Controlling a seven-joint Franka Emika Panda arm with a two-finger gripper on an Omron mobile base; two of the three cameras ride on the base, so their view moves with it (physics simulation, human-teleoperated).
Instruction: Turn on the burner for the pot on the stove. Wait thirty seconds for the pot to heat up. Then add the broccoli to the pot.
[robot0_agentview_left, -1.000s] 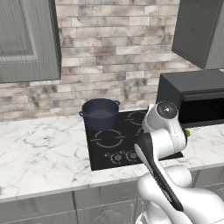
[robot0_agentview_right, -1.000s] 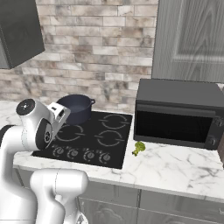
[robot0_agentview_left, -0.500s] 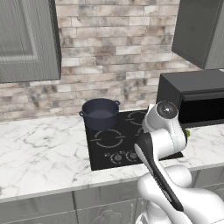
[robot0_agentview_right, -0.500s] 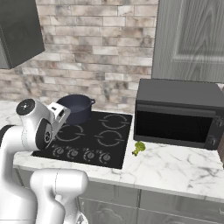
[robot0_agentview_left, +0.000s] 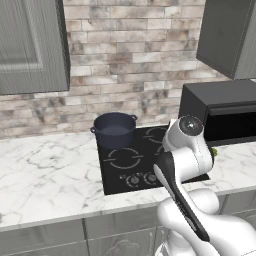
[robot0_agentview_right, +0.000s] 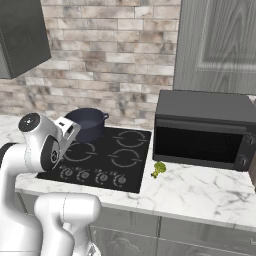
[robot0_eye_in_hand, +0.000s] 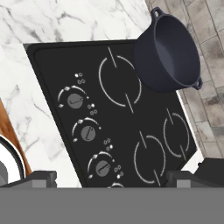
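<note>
Pot (robot0_agentview_left: 114, 130) stands on the far left ring of the stove (robot0_agentview_left: 120, 172), close to the brick wall. Knobs (robot0_eye_in_hand: 88, 133) run along the stove's near edge. Broccoli (robot0_agentview_right: 159, 169) lies on the worktop (robot0_agentview_right: 200, 187) just right of the stove, in front of the microwave (robot0_agentview_right: 205, 129). Claw (robot0_eye_in_hand: 109, 177) hangs wide open above the knob row, holding nothing. Bare marble lies left of the stove.

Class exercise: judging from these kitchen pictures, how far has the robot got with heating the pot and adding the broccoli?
Done: the pot's burner knob is turned on. The pot sits empty on the stove's back burner. In hand: the open gripper hovers above the knobs, touching none. Left: finish the wait, then fetch the broccoli, lying on the counter before the microwave.
</note>
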